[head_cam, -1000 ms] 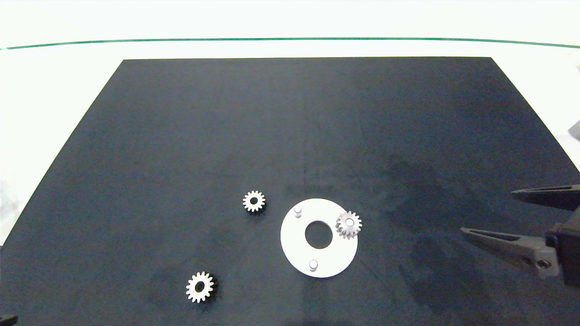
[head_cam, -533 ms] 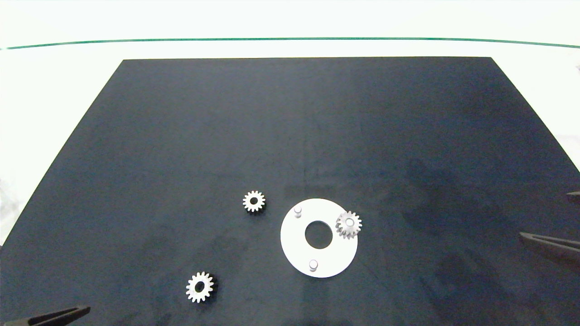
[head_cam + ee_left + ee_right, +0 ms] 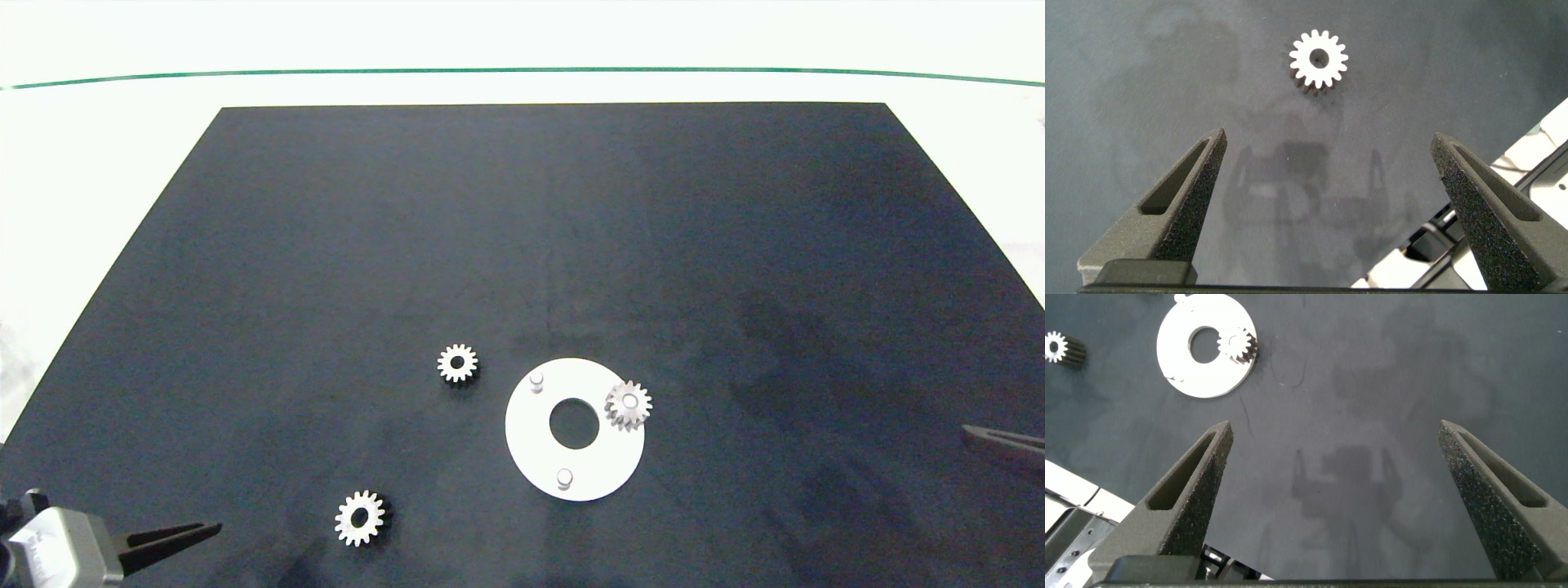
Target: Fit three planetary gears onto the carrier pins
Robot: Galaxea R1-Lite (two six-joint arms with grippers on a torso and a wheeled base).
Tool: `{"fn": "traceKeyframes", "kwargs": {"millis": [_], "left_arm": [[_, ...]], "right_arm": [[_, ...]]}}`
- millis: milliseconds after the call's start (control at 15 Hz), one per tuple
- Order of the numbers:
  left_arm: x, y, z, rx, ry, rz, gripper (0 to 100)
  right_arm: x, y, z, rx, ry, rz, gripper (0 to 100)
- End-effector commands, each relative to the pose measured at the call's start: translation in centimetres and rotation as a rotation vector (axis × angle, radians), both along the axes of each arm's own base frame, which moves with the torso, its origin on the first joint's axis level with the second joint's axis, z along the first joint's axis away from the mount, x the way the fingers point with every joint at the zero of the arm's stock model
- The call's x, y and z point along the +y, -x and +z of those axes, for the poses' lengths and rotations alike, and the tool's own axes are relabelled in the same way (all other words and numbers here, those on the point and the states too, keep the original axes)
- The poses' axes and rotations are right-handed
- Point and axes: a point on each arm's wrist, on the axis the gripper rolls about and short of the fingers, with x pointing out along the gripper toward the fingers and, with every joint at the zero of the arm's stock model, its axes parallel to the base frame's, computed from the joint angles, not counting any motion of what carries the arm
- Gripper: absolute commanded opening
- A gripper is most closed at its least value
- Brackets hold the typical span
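Gears lie flat, holes facing up: one (image 3: 629, 402) seated on a pin of the white disc (image 3: 539, 441), two loose on the black mat (image 3: 522, 229) at (image 3: 457, 363) and (image 3: 359, 517). Left tool (image 3: 1327, 171) hangs spread wide near the nearest loose gear; right tool (image 3: 1335, 469), also spread, sits well off the disc.

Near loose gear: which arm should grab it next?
Probably left. The left gripper is open and lined up with that gear, empty mat between them. The right gripper sits at the right edge.
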Motion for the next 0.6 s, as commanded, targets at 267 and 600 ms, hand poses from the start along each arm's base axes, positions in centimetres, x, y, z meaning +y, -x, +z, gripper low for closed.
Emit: {"fn": "traceKeyframes", "kwargs": {"millis": [267,600], "left_arm": [[-1.9,-2.0,-0.7,0.067,-0.048,-0.053,100],[-3.6,-4.3,-2.1,0.083,-0.027,-0.040,100]], "right_arm": [[-0.6,0.7,0.1,-0.018,-0.014,-0.003,100],[-0.8,1.0,0.1,-0.027,-0.020,-0.003,100]]}}
